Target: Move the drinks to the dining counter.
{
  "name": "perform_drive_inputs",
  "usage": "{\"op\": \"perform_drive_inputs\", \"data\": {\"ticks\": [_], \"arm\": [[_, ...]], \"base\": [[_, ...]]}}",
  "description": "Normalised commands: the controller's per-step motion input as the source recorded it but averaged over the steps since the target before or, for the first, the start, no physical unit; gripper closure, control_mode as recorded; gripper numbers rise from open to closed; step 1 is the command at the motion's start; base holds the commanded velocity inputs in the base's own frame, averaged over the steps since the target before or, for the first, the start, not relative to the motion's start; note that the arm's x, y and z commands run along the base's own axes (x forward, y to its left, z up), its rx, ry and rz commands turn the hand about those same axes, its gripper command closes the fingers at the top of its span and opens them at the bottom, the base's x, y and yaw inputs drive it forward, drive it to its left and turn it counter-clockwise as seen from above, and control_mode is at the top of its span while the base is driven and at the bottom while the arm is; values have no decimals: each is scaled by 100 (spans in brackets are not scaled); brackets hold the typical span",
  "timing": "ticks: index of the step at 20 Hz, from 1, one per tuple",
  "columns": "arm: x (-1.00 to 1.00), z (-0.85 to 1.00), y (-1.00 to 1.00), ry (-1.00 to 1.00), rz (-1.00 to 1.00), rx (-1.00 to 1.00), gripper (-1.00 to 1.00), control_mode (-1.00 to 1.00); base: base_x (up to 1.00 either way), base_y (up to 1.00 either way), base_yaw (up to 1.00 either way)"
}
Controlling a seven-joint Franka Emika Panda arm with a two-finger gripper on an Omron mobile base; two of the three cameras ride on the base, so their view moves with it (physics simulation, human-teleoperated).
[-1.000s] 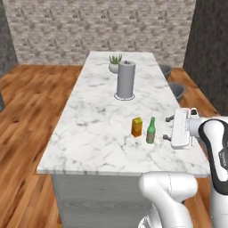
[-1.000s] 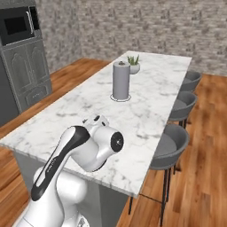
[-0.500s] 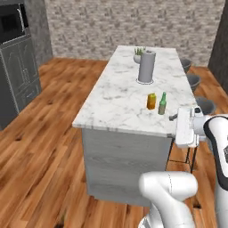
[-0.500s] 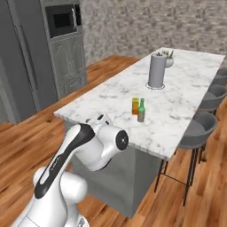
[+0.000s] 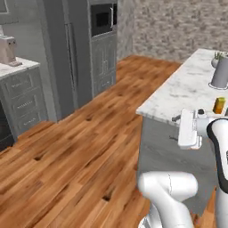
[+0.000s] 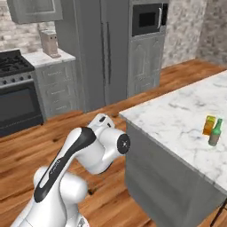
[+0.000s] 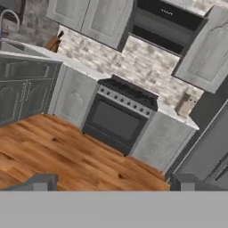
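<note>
Arm folded up over base, elbow high, forearm bent back down. End effector (image 5: 189,129) carried at mid height, fingers (image 7: 41,181) spread wide apart, nothing btwn them. Wrist rolled, so hand cam sees room tilted, aimed roughly level.
</note>
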Motion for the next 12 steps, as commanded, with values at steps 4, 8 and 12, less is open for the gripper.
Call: {"op": "perform_drive_inputs", "data": {"ticks": [4, 8, 12], "arm": [[0, 0, 0, 0, 0, 0, -100, 100], [0, 0, 0, 0, 0, 0, -100, 100], [0, 0, 0, 0, 0, 0, -100, 100]], "base": [[11, 51, 76], [13, 51, 75], [9, 39, 79]]}}
